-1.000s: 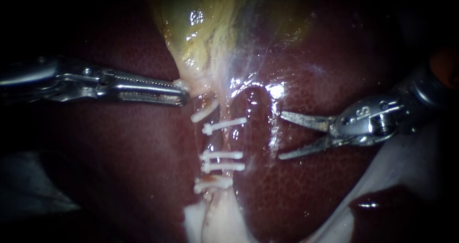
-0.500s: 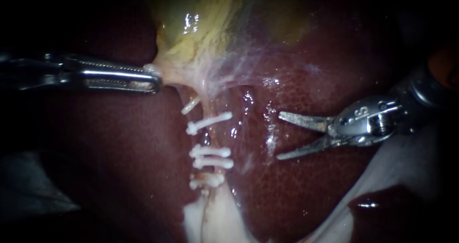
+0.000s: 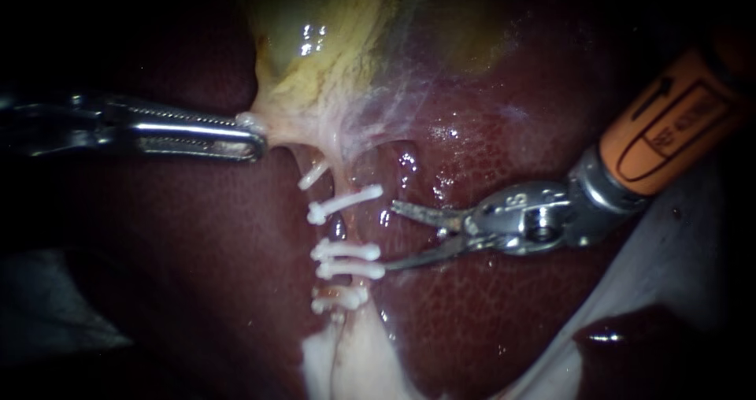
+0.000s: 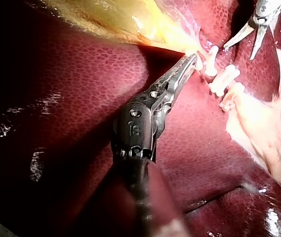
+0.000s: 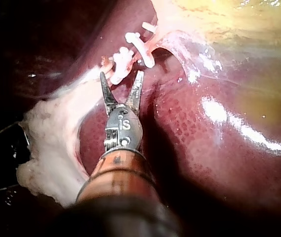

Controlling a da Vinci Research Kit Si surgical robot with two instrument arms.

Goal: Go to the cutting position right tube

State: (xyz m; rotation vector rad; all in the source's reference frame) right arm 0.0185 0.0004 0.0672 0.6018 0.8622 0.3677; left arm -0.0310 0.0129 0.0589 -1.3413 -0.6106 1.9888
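Right instrument (image 3: pixel 390 236) nearer the clips (image 3: pixel 350 270)

Support: liver (image 3: pixel 197 290), dark red, wet.
Gallbladder (image 3: pixel 331 46): lies on liver, at the left instrument (image 3: pixel 256 138) tip.
Clips (image 3: pixel 346 250): white, on tubes (image 3: pixel 339 228) over liver, just ahead of the right instrument (image 3: pixel 390 236).

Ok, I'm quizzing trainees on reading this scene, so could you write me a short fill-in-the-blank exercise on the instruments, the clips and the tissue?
1. The left instrument has its jaws ___ on pale tissue at the gallbladder's lower end.
2. The jaws of the right instrument stand ___, gripping nothing.
3. The clips across the tube are ___ in colour.
4. The dark red tissue beneath both instruments is the ___.

Missing words: shut, open, white, liver.
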